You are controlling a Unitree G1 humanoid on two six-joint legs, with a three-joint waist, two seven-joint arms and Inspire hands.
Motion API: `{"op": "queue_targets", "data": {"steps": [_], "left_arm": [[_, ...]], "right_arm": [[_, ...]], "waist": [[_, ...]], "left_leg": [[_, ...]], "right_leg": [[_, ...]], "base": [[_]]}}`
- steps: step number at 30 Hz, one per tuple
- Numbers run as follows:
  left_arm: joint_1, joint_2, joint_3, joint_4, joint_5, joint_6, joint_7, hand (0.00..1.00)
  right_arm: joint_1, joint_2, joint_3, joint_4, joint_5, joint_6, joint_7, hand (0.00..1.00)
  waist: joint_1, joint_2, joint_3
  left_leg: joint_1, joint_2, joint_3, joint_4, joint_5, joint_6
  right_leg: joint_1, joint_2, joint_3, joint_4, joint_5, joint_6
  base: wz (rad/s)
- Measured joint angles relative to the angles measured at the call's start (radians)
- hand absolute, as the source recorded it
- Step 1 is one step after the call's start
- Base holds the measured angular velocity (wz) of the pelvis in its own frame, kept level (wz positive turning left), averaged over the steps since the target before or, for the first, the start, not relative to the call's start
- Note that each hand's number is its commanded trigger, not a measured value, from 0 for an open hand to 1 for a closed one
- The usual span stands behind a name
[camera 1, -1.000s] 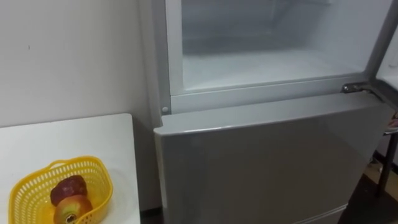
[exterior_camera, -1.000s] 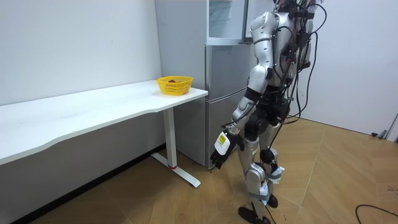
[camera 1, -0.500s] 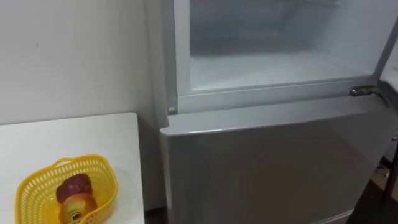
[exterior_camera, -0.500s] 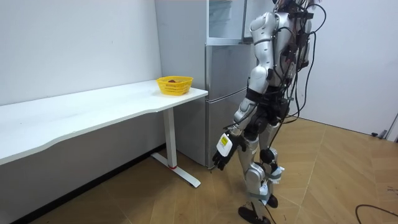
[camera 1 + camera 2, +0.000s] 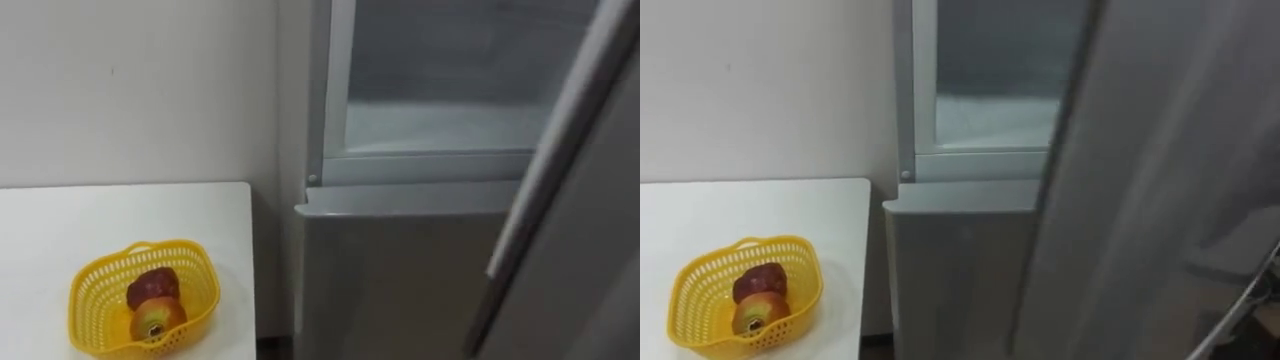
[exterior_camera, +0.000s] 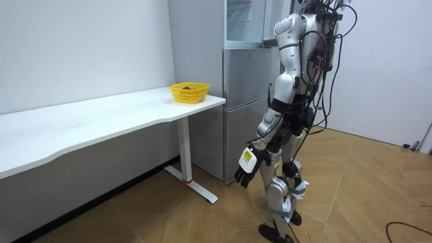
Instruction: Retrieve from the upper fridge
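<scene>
Robot at the fridge (image 6: 243,121) with the top open, fruit over in the basket

From the head camera, the upper compartment (image 5: 440,125) sits at about 1 o'clock with its pale floor showing. The upper door (image 5: 590,230) stands open and cuts across the 3 to 5 o'clock side, and the lower door (image 5: 390,280) is closed underneath. At 7 o'clock a yellow basket (image 5: 203,285) rests on the white table (image 5: 60,230), near the corner closest to the fridge. It holds a dark red apple (image 5: 152,285) touching a red-yellow apple (image 5: 157,320) at its 6 o'clock. In the room view the robot stands facing the fridge, left hand (image 6: 247,162) hanging by its thigh, fingers loose and holding nothing.
</scene>
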Motion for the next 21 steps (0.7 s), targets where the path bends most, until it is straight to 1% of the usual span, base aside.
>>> {"op": "queue_targets", "data": {"steps": [1, 2, 3, 4, 7, 8, 9, 10, 11, 12, 13, 15, 16, 18, 21], "left_arm": [[0.001, 0.000, 0.000, -0.001, 0.000, 0.000, 0.000, 0.00], [0.002, 0.000, 0.000, -0.002, 0.000, 0.000, 0.000, 0.00], [0.002, -0.002, -0.001, -0.002, 0.000, 0.001, 0.000, 0.00], [0.002, -0.003, -0.001, -0.002, 0.000, 0.003, -0.001, 0.00], [-0.002, -0.003, -0.008, -0.017, 0.002, 0.013, -0.007, 0.00], [-0.002, -0.003, -0.006, -0.029, 0.001, 0.013, -0.008, 0.00], [-0.007, -0.001, -0.006, -0.030, 0.001, 0.013, -0.009, 0.00], [-0.010, 0.001, -0.006, -0.030, 0.001, 0.013, -0.010, 0.00], [-0.016, 0.004, -0.006, -0.030, 0.001, 0.013, -0.010, 0.00], [-0.020, 0.006, -0.005, -0.031, 0.004, 0.014, -0.010, 0.00], [-0.021, 0.007, -0.005, -0.032, 0.005, 0.014, -0.011, 0.00], [-0.021, 0.007, -0.006, -0.029, 0.005, 0.018, -0.013, 0.00], [-0.021, 0.008, -0.006, -0.028, 0.004, 0.019, -0.013, 0.00], [-0.022, 0.011, -0.008, -0.028, 0.003, 0.028, -0.026, 0.00], [-0.023, 0.018, -0.008, -0.029, -0.006, 0.029, -0.038, 0.00]], "right_arm": [[0.000, 0.000, 0.000, 0.000, -0.001, 0.000, 0.006, 0.00], [0.000, 0.000, 0.001, 0.001, -0.005, 0.000, 0.014, 0.00], [-0.009, 0.000, 0.005, 0.009, -0.025, 0.000, 0.019, 0.00], [-0.018, 0.000, 0.010, 0.017, -0.040, 0.000, 0.020, 0.00], [-0.076, 0.000, 0.042, 0.048, -0.086, 0.010, 0.037, 0.00], [-0.093, -0.002, 0.047, 0.059, -0.105, 0.014, 0.052, 0.00], [-0.114, -0.018, 0.063, 0.087, -0.114, 0.015, 0.062, 0.00], [-0.123, -0.031, 0.073, 0.101, -0.114, 0.018, 0.065, 0.00], [-0.129, -0.046, 0.080, 0.118, -0.130, 0.022, 0.069, 0.00], [-0.132, -0.049, 0.082, 0.132, -0.152, 0.026, 0.076, 0.00], [-0.139, -0.052, 0.085, 0.146, -0.163, 0.028, 0.083, 0.00], [-0.175, -0.072, 0.105, 0.191, -0.190, 0.042, 0.092, 0.00], [-0.179, -0.075, 0.109, 0.200, -0.191, 0.041, 0.093, 0.00], [-0.214, -0.096, 0.121, 0.269, -0.182, 0.042, 0.116, 0.00], [-0.261, -0.110, 0.139, 0.352, -0.152, 0.044, 0.137, 0.00]], "waist": [[0.001, -0.001, 0.0000], [0.001, -0.002, -0.0006], [0.003, -0.006, 0.0018], [0.004, -0.007, 0.0018], [0.006, -0.008, 0.0002], [0.018, -0.007, -0.0003], [0.025, -0.007, -0.0033], [0.025, -0.008, -0.0029], [0.026, -0.010, -0.0054], [0.030, -0.012, -0.0063], [0.031, -0.013, -0.0061], [0.030, -0.017, -0.0060], [0.029, -0.018, -0.0056], [0.024, -0.026, -0.0034], [0.027, -0.039, -0.0029]], "left_leg": [[-0.002, 0.000, -0.003, 0.001, 0.000, 0.000], [-0.010, -0.002, -0.015, 0.008, 0.000, 0.000], [-0.011, -0.002, -0.019, 0.008, 0.000, 0.000], [-0.012, -0.002, -0.020, 0.008, 0.000, 0.000], [-0.013, -0.002, -0.023, 0.009, 0.000, 0.000], [-0.012, -0.002, -0.023, 0.009, 0.000, 0.000], [-0.012, -0.002, -0.027, 0.009, 0.000, 0.000], [-0.010, -0.002, -0.031, 0.009, 0.000, 0.000], [-0.011, -0.002, -0.039, 0.009, 0.000, 0.000], [-0.011, -0.002, -0.040, 0.009, 0.000, 0.000], [-0.012, -0.002, -0.040, 0.008, 0.000, 0.000], [-0.011, -0.003, -0.040, 0.009, 0.000, 0.000], [-0.011, -0.003, -0.040, 0.009, 0.000, 0.000], [-0.011, -0.005, -0.040, 0.013, 0.000, 0.000], [-0.013, -0.007, -0.046, 0.013, 0.000, 0.002]], "right_leg": [[0.000, -0.001, -0.004, -0.001, -0.001, 0.000], [-0.001, -0.004, -0.011, -0.001, -0.002, 0.000], [-0.001, -0.005, -0.017, 0.001, -0.002, 0.000], [-0.001, -0.005, -0.018, 0.002, -0.001, 0.000], [-0.001, -0.005, -0.021, 0.002, -0.001, 0.000], [0.002, -0.005, -0.019, 0.002, -0.001, 0.000], [0.010, -0.005, -0.021, 0.003, -0.001, -0.001], [0.015, -0.006, -0.024, 0.002, 0.000, -0.001], [0.018, -0.007, -0.027, 0.002, 0.000, -0.001], [0.018, -0.007, -0.031, 0.002, 0.000, -0.001], [0.018, -0.007, -0.031, 0.003, 0.000, -0.001], [0.018, -0.007, -0.033, 0.009, 0.000, -0.001], [0.017, -0.007, -0.032, 0.011, 0.000, -0.001], [0.013, -0.011, -0.031, 0.020, -0.001, -0.001], [0.008, -0.014, -0.029, 0.023, -0.001, 0.000]], "base": [[0.19], [0.20], [0.18], [0.08], [0.01], [0.00], [0.00], [0.10], [0.13], [0.08], [0.00], [-0.02], [0.00], [-0.04], [-0.06]]}}
